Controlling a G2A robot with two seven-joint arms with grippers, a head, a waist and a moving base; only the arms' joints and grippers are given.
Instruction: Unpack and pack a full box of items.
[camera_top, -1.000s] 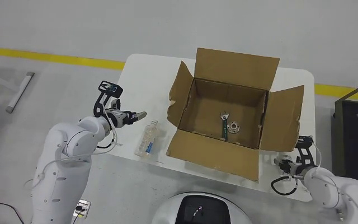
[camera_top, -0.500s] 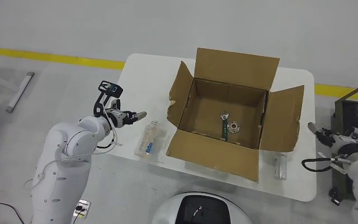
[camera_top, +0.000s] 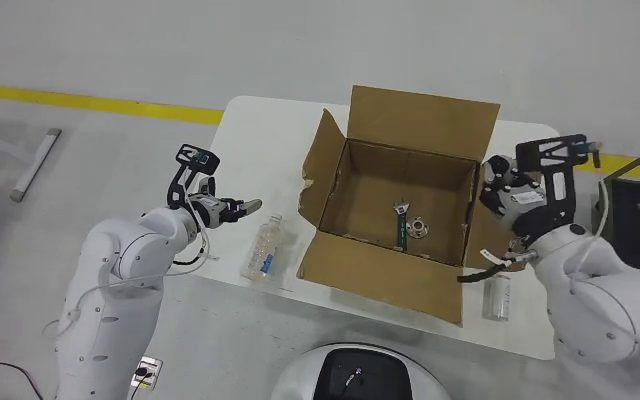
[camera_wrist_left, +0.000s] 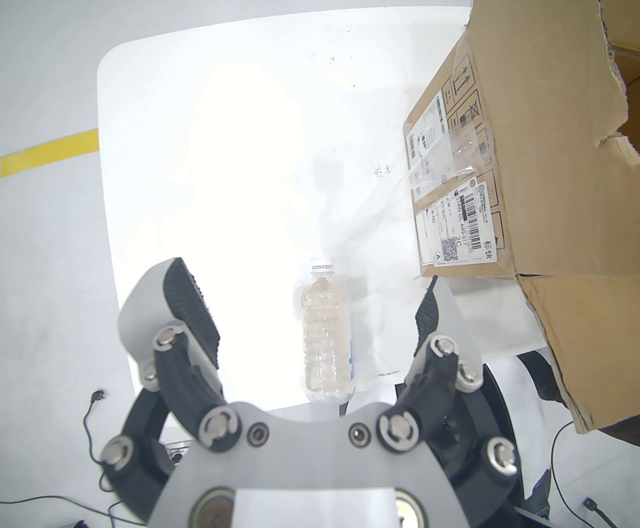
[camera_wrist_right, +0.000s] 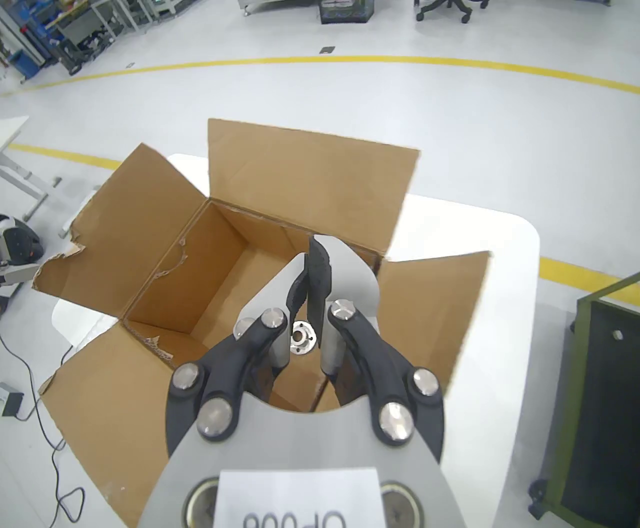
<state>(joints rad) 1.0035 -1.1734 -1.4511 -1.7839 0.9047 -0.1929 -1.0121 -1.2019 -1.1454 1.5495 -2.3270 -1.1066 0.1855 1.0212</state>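
Note:
The open cardboard box (camera_top: 405, 270) stands mid-table, its four flaps spread. On its floor lie a wrench (camera_top: 400, 222) and a round metal flange (camera_top: 417, 227), the flange (camera_wrist_right: 301, 338) showing past my right fingers. A clear plastic bottle (camera_top: 265, 247) lies on the table left of the box. My left gripper (camera_top: 245, 207) hovers just left of it, open and empty, with the bottle (camera_wrist_left: 327, 332) lying beyond its fingers. My right gripper (camera_wrist_right: 312, 265) is shut on nothing, held above the box's right flap (camera_top: 510, 215). A small clear container (camera_top: 497, 297) lies on the table near the box's right front corner.
The white table (camera_top: 260, 130) has bare room behind the bottle and along its right edge. A dark green cart (camera_wrist_right: 600, 390) stands off the table's right side. The box's outer wall with labels (camera_wrist_left: 460, 200) is right of the bottle.
My right arm left the small clear container at the table's front right, swung out to the right, then rose over the box's right flap. The left arm and bottle stayed put.

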